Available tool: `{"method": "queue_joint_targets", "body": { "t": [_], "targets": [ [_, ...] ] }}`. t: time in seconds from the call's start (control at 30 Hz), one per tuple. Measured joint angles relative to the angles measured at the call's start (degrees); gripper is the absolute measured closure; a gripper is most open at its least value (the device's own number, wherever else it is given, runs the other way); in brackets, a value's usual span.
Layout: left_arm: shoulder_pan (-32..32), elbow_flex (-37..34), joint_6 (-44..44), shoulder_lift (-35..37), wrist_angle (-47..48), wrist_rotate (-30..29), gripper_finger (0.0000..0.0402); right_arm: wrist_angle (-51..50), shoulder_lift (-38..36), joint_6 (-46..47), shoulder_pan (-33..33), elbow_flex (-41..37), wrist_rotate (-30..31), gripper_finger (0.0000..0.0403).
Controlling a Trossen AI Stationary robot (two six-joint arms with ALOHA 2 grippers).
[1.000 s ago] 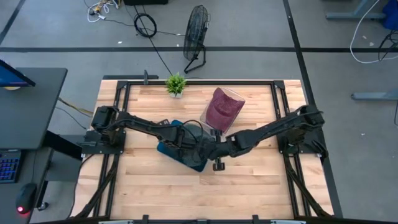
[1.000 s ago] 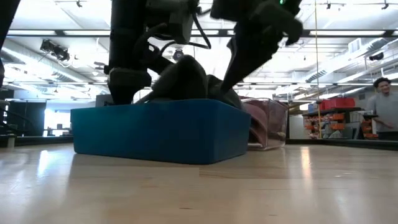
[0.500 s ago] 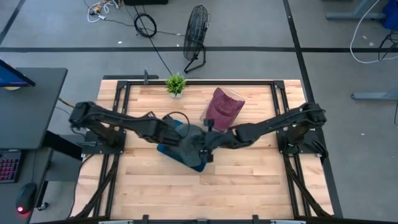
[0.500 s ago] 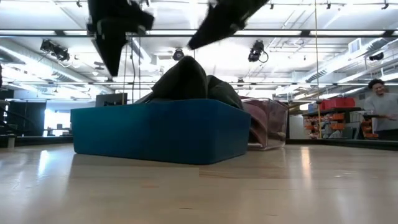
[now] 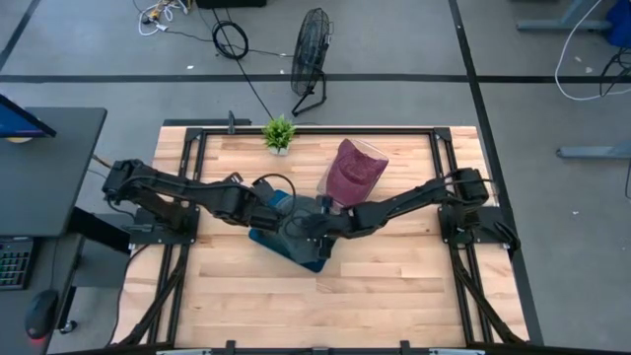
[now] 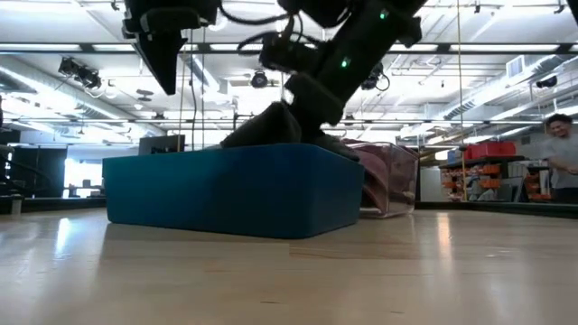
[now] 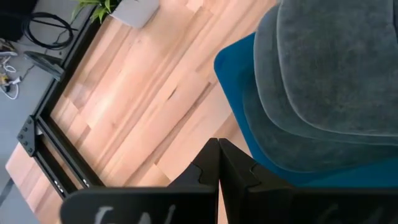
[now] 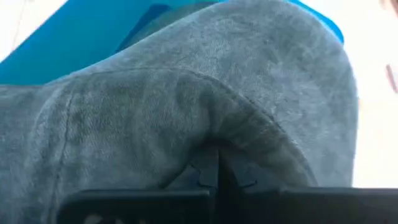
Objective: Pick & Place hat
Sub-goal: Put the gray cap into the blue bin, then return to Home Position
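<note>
A grey hat point(image 8: 186, 93) lies in the blue bin point(image 6: 235, 190) near the table's middle, its crown rising above the rim point(image 6: 271, 126). My right gripper point(image 6: 312, 95) is shut and comes down on the hat's top from the table's right point(image 5: 314, 227). My left gripper point(image 7: 217, 163) is shut and hangs above the bin's left end point(image 6: 167, 54), touching nothing. In the left wrist view the hat point(image 7: 336, 81) and the bin point(image 7: 239, 74) lie beside its fingers. My right gripper presses its shut fingers point(image 8: 208, 171) onto the hat's crown point(image 8: 205, 124), slanting down from the table's right. The grey cloth is dented and bulges around the fingertips. The hat stays in the bin.
A clear container with dark red contents point(image 5: 350, 173) stands just beyond the bin point(image 6: 388, 181). A small potted plant point(image 5: 279, 133) sits at the far edge. Bare wood lies toward the near edge point(image 5: 375, 286). A person point(image 6: 560, 153) is in the room behind.
Both grippers rose from the bin, leaving the hat in it. The left gripper stayed up and drew toward the table's left. The right gripper then came back down onto the hat and pushed its crown lower.
</note>
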State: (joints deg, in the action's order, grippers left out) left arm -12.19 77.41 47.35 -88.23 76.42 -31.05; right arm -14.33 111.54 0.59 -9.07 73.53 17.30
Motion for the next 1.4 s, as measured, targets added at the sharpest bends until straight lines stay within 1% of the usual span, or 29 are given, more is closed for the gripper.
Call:
{"method": "queue_joint_targets", "body": {
  "t": [0.17, 0.23, 0.33, 0.53, 0.73, 0.83, 0.9, 1.0, 1.07, 1.17, 1.27, 1.33, 1.4],
  "targets": [
    [0.0, 0.0, 0.0, 0.0, 0.5, -0.9, 0.0399, 0.4, 3.2, 0.4, 0.0, 0.2, 0.1, 0.0403],
    [0.0, 0.0, 0.0, 0.0, 0.5, -0.9, 0.0399, 0.2, 3.1, -0.6, -0.1, 0.2, 0.0, 0.0403],
    [0.0, 0.0, 0.0, 0.0, 0.4, -1.5, 0.0399, -1.1, 0.7, -1.0, -0.8, -0.2, 0.8, 0.0403],
    [-0.7, 0.0, 0.2, 2.8, 1.0, -2.3, 0.0399, -6.0, -9.8, -0.6, -2.6, -0.4, 0.2, 0.0401],
    [-2.9, 0.0, 0.9, 10.7, 1.0, -3.8, 0.0399, -12.3, -22.1, -1.2, -4.6, -0.3, 1.0, 0.0373],
    [-5.6, 0.0, 0.9, 15.8, 1.0, -6.5, 0.0399, -16.7, -28.2, -1.3, -5.4, -0.3, 1.1, 0.0369],
    [-7.9, 0.0, 0.3, 19.2, 0.9, -8.4, 0.0399, -19.9, -32.0, -2.5, -6.0, -0.3, 1.2, 0.0374],
    [-11.6, 0.0, -0.3, 24.3, 0.7, -9.8, 0.0399, -20.0, -37.1, -4.0, -7.1, -0.5, 1.3, 0.0391],
    [-14.4, -0.4, -0.5, 27.4, 0.0, -11.5, 0.0399, -17.1, -40.7, -6.2, -7.7, -3.0, 1.1, 0.0399],
    [-18.5, -4.2, -0.9, 32.9, -2.5, -13.7, 0.0399, -12.2, -47.0, -6.4, -8.0, -9.4, 0.9, 0.0395],
    [-21.7, -11.3, -4.4, 39.5, -8.4, -13.8, 0.0399, -8.2, -54.1, -3.5, -7.9, -17.3, 1.3, 0.0392],
    [-23.6, -17.8, -9.4, 43.8, -16.6, -13.7, 0.0399, -4.7, -58.5, -2.5, -7.9, -22.9, 1.3, 0.0393],
    [-24.5, -25.0, -16.7, 48.1, -28.7, -12.1, 0.0399, 0.0, -62.6, -2.5, -7.9, -28.0, 1.3, 0.0397]
  ]
}}
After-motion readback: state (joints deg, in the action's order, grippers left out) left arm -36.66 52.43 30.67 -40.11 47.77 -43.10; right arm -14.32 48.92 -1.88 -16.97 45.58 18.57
